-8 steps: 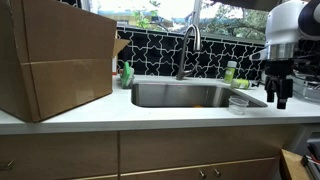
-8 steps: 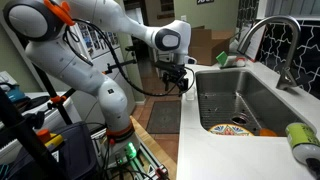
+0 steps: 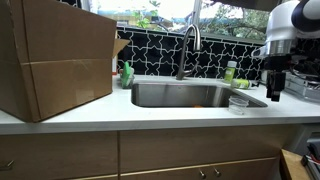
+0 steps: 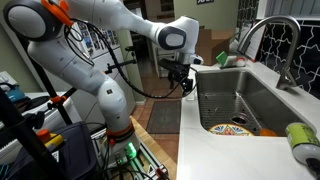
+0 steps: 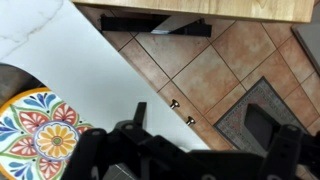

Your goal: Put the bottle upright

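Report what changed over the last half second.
The black Robotiq gripper drifted slightly toward the stainless steel sink and, in an exterior view, a little upward. Its jaws stand open and empty; nothing was grasped or released. The small green plastic bottle with a darker top lies on its side on the counter where it was. The colourful patterned plate and the brown cardboard box stayed put.

The small green plastic bottle [image 4: 298,136] with a darker top appears to lie on its side on the counter beside the sink, well apart from the hand [image 4: 183,90], across the basin from it.
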